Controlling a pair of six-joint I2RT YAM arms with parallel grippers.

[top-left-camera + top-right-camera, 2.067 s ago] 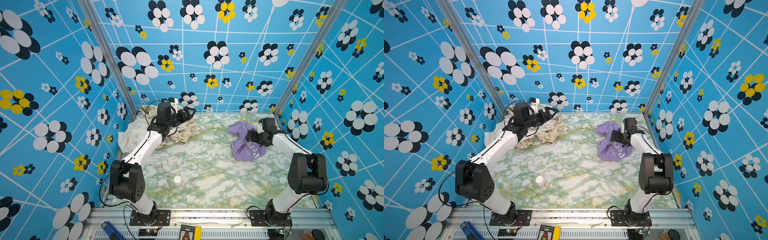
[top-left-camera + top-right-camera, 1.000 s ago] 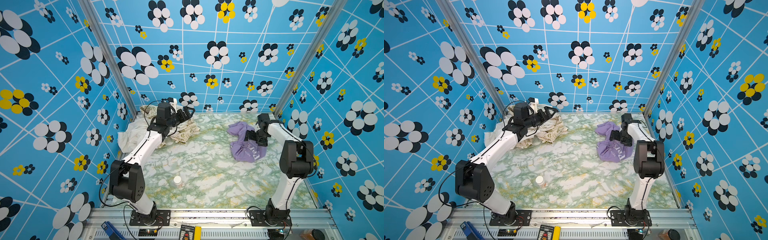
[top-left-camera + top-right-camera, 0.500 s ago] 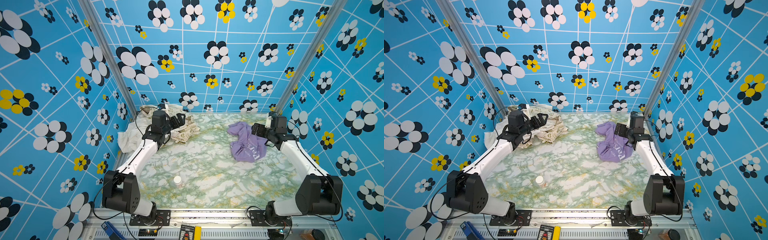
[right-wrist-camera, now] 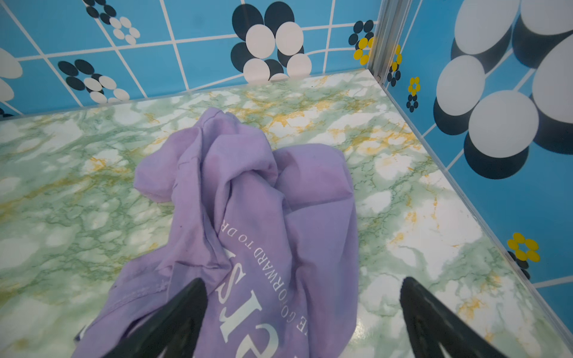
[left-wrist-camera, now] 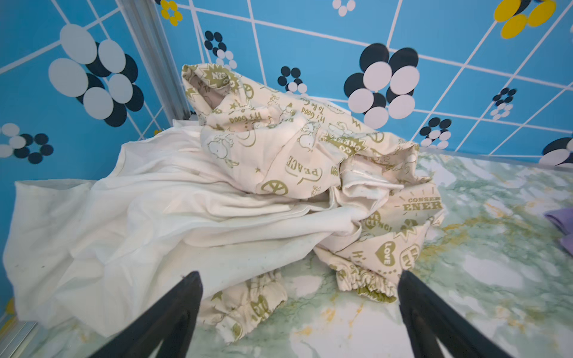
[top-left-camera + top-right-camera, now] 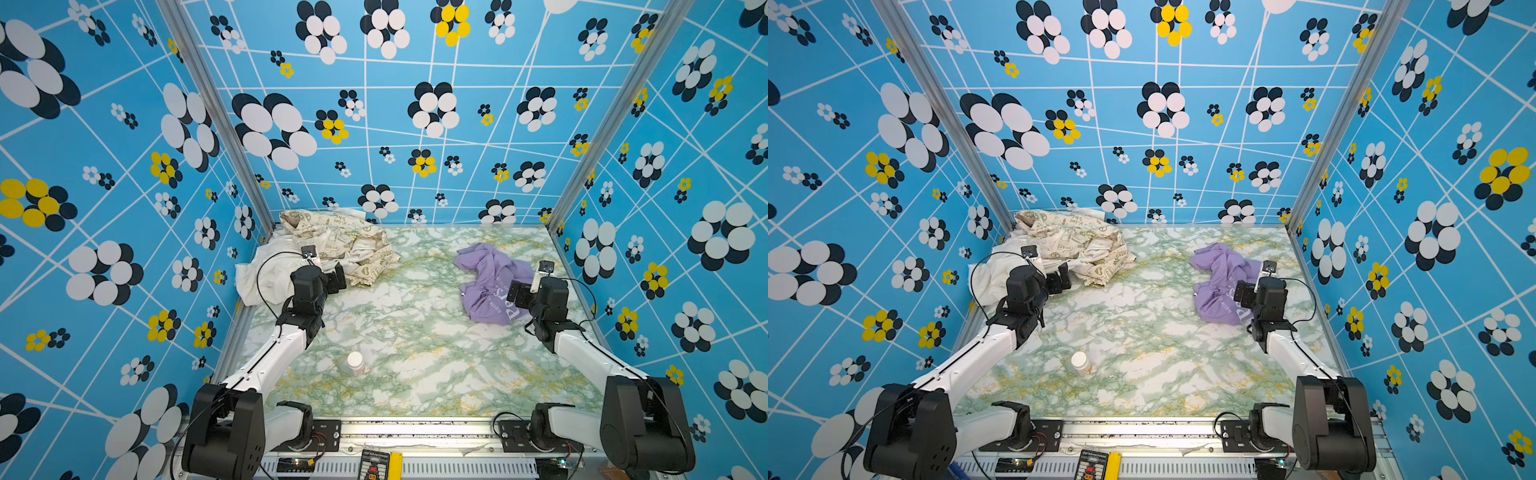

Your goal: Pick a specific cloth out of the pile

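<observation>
Cloth [image 6: 486, 274] lies apart from the pile [image 6: 332, 245]; right pincer [image 6: 514, 293] gapes empty.

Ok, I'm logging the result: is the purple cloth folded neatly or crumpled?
Crumpled. The purple cloth lies bunched in twisted folds on the table, apart from the pile, with its white lettering partly hidden.

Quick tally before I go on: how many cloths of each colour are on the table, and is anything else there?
Lilac cloth: 1
White cloth: 1
Cream cloth with olive print: 1
Small white bottle: 1
Total: 4
</observation>
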